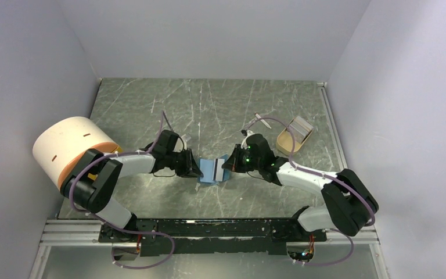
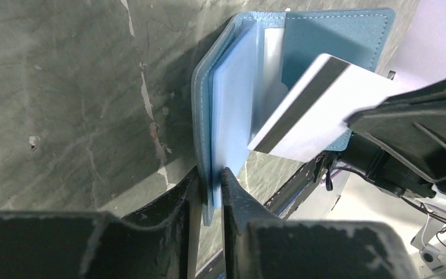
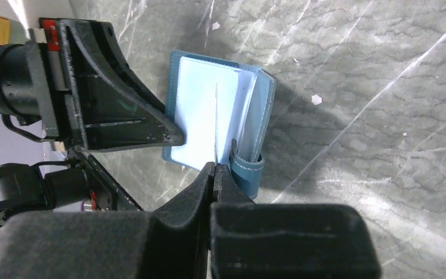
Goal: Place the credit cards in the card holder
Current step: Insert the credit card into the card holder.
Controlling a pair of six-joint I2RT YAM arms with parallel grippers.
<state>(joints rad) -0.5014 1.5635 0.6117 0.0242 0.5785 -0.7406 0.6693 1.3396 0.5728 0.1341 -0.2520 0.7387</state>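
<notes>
The teal-blue card holder [image 1: 212, 170] stands open on the marble table between the two arms. My left gripper [image 2: 211, 180] is shut on the near edge of its left cover and pale blue slot pages [image 2: 232, 104]. A white credit card [image 2: 319, 110] with a dark stripe is tilted toward the slots, its leading corner right at the open pages. My right gripper [image 3: 216, 168] is shut on that card, which shows edge-on [image 3: 216, 116] in the right wrist view, in front of the holder [image 3: 191, 104]. The snap tab [image 3: 247, 168] curls beside the right fingers. Other cards are in view in the tan tray at the right.
A large white and orange cylinder [image 1: 69, 148] stands at the left wall. A small tan tray [image 1: 295, 136] and a thin white stick [image 1: 261, 120] lie at the back right. Grey walls close in the table on three sides.
</notes>
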